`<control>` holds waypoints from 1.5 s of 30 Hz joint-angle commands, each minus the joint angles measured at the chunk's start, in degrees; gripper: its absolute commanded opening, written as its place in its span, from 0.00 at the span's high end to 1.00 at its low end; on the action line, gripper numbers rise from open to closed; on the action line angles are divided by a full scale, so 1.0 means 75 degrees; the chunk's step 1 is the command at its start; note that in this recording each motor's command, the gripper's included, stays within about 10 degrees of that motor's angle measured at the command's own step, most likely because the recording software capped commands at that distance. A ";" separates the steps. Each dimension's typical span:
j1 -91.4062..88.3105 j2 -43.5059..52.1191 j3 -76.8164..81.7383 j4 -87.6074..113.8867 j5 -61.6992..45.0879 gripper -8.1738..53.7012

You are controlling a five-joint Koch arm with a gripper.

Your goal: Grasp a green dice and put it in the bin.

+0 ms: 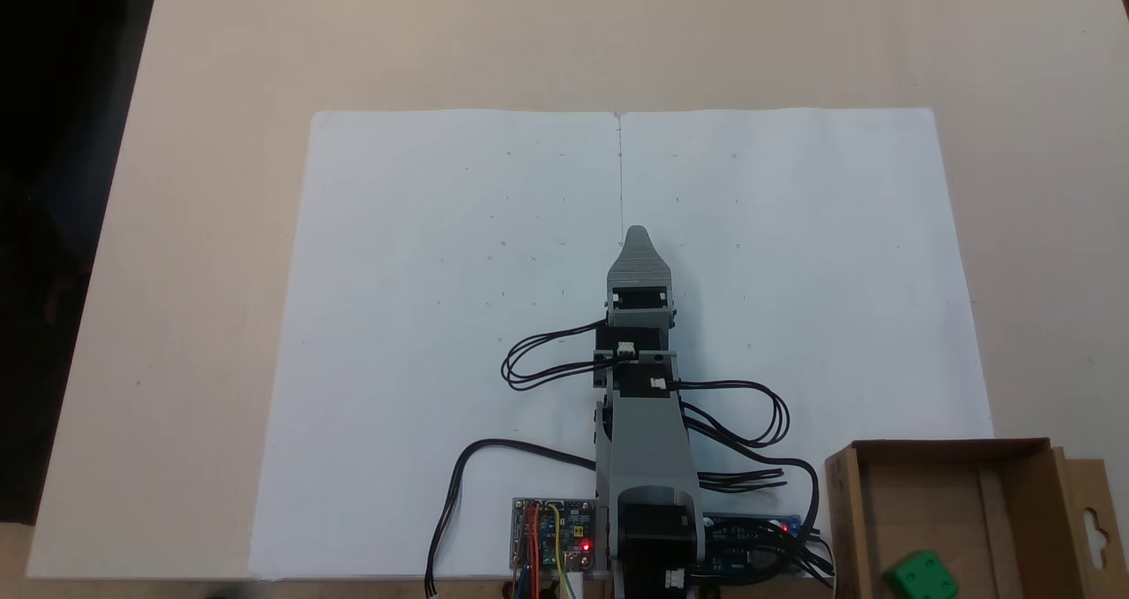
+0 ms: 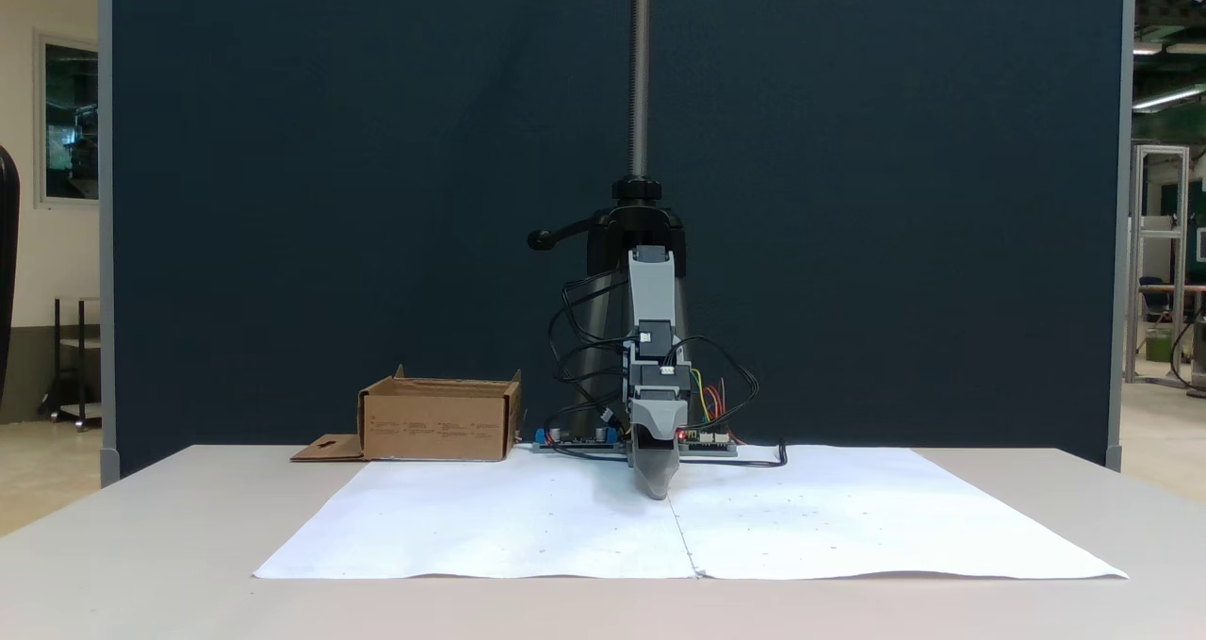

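Observation:
The green dice lies inside the bin, a brown cardboard box at the lower right of a fixed view. The other fixed view shows the bin on the left behind the paper, its walls hiding the dice. My gripper points out over the middle of the white paper, far from the bin. From the front the gripper slopes down to just above the paper. Its jaws are part open with nothing between them.
A large white paper sheet covers the middle of the beige table. Circuit boards and black cables lie around the arm's base. A black stand rises behind the arm. The bin's flap with a hang-hole sticks out sideways.

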 commanded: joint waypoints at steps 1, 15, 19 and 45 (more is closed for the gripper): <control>0.0105 0.0773 0.0469 0.1333 0.0234 0.15; 0.0258 0.0797 0.0469 0.0551 0.0270 0.14; 0.0270 0.0809 0.0469 -0.0879 0.0270 0.14; 0.0234 0.0820 0.0469 -0.4219 0.0281 0.16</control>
